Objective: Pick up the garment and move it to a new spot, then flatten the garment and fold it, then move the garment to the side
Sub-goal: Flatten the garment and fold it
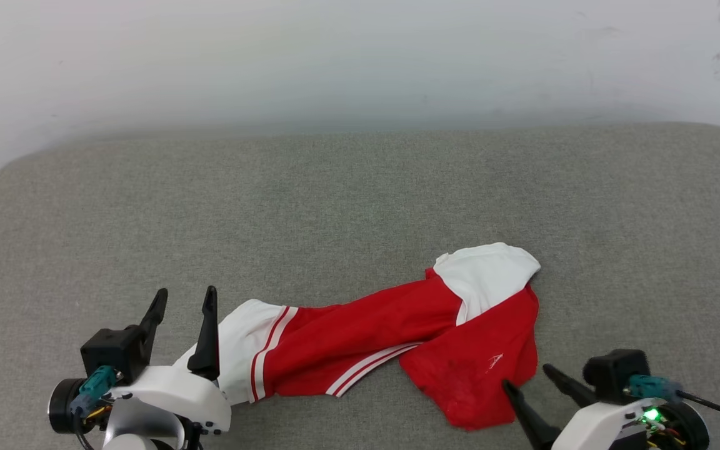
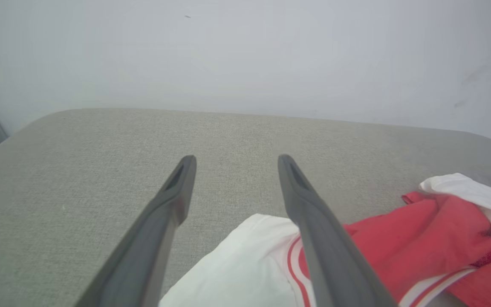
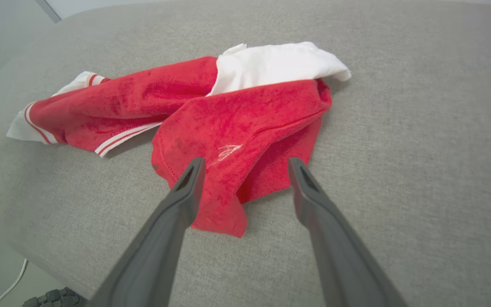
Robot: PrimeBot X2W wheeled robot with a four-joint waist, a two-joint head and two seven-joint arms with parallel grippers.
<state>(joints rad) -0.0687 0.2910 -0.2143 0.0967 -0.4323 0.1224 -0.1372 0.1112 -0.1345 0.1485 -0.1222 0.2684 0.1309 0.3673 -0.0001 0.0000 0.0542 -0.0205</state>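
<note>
On grey cushion point(image 1: 360, 200), crumpled garment point(image 1: 360, 340), left gripper point(image 1: 187, 292) spread, right gripper point(image 1: 527, 375) spread

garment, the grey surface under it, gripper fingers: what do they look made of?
Garment: soft knit, likely cotton or blend; matte, slightly fuzzy, limp folds, stitched hem.
Surface: grey woven upholstery-type cloth, matte; fine weave visible, rounded edges suggest padding.
Right gripper's fingers: probably hard plastic, dark grey, smooth with dull sheen; coated metal possible.
</note>
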